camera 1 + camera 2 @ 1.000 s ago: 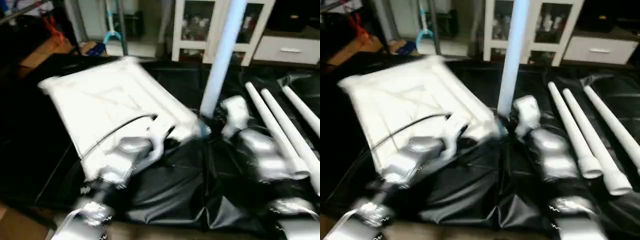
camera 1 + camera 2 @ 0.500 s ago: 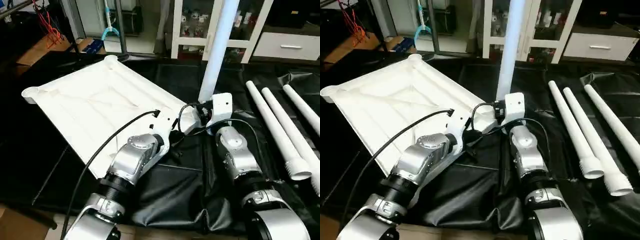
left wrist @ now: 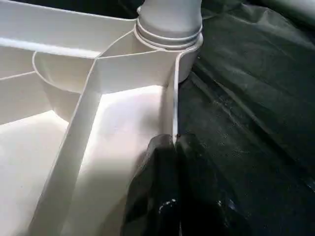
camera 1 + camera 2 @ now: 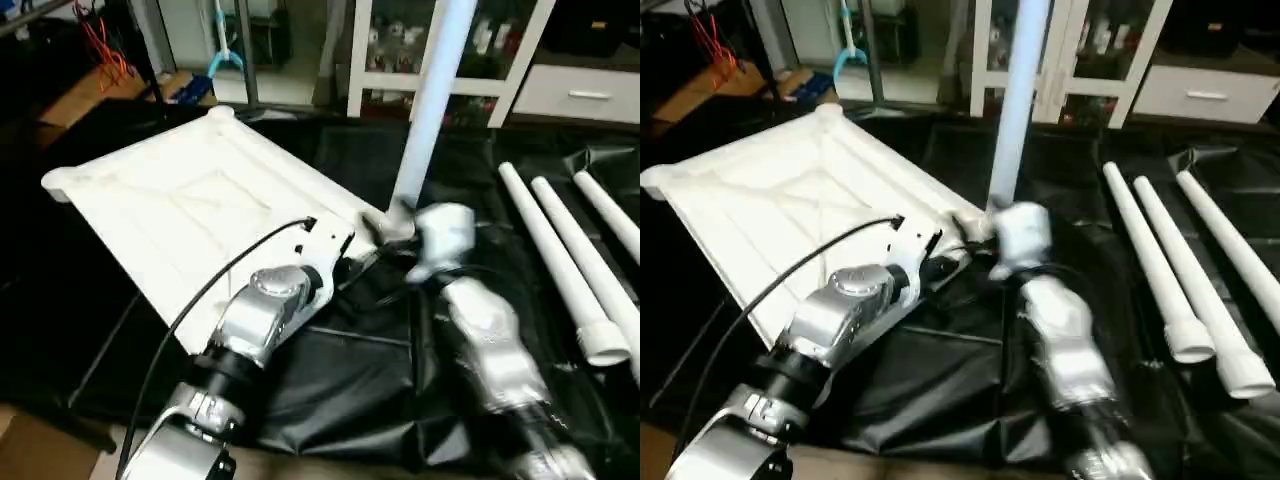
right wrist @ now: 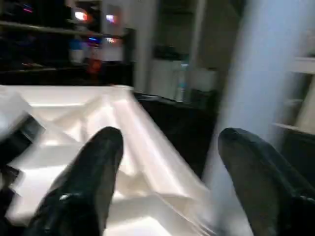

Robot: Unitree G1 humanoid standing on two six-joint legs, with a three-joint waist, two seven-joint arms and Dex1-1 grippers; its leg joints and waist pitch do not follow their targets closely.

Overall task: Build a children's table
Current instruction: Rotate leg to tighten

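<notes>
The children's table top point(image 4: 180, 210) lies upside down on a black sheet, ribs facing up. One white leg point(image 4: 425, 120) stands upright in the right-hand corner socket point(image 3: 170, 37). My left gripper point(image 3: 174, 140) is shut on the thin rim of the table top just beside that socket. My right gripper point(image 5: 170, 137) is open, its fingers spread wide. It sits close beside the base of the upright leg point(image 5: 275, 73) without clasping it.
Three more white legs point(image 4: 555, 265) lie side by side on the black sheet point(image 4: 350, 390) at the right. A white glass-door cabinet point(image 4: 385, 50) stands behind the work area. Boxes and cables sit at the far left.
My right gripper has opened and moved up beside the upright leg, which stays standing in its socket. The left gripper has kept its hold on the rim. The camera has shifted slightly.
</notes>
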